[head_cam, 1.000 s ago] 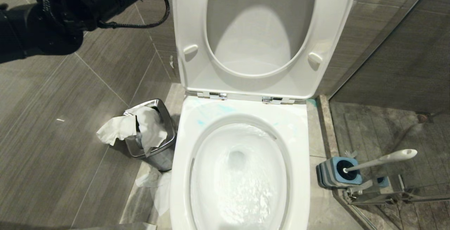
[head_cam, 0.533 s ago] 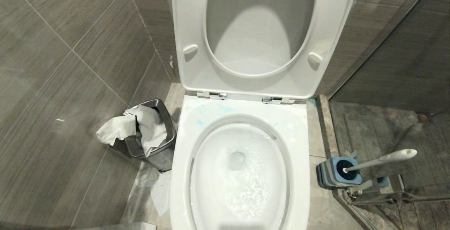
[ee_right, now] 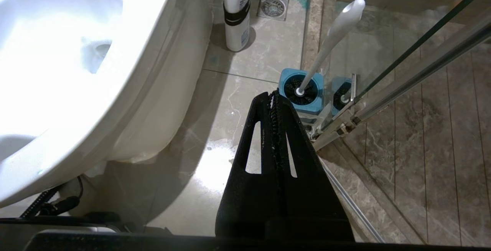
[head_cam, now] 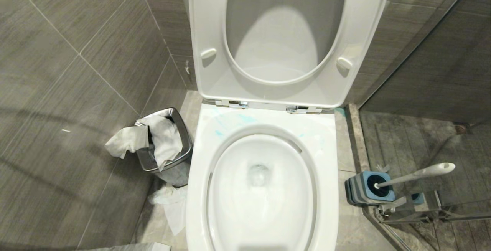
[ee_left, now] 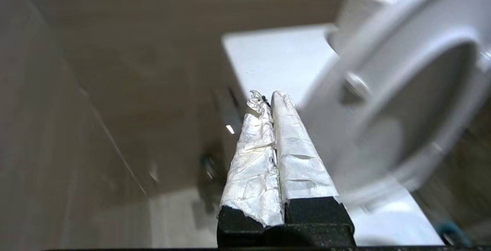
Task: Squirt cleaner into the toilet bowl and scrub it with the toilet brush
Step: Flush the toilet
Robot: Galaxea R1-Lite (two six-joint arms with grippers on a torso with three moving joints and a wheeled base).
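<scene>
The white toilet bowl (head_cam: pixel 326 159) stands with seat and lid (head_cam: pixel 362 32) raised; the water inside lies still. Thin turquoise smears of cleaner (head_cam: pixel 230 122) mark the rim's back left. The toilet brush (head_cam: pixel 416 174) leans in its grey-and-blue holder (head_cam: pixel 358 191) on the floor to the bowl's right. No arm shows in the head view. My left gripper (ee_left: pixel 268 96), fingers wrapped in white, is shut and empty, pointing at the cistern beside the raised lid. My right gripper (ee_right: pixel 273 94) is shut and empty, low over the floor, between the bowl (ee_right: pixel 145 24) and the brush (ee_right: pixel 330 38).
A steel waste bin (head_cam: pixel 185 134) stuffed with tissue stands left of the bowl, with more tissue (head_cam: pixel 172 205) on the floor. A white bottle with an orange cap (ee_right: pixel 236 13) stands by a floor drain (ee_right: pixel 273 6). A glass shower door frame (head_cam: pixel 422 214) runs right of the holder.
The left arm has left the head view's upper left corner. The churning water in the bowl has settled.
</scene>
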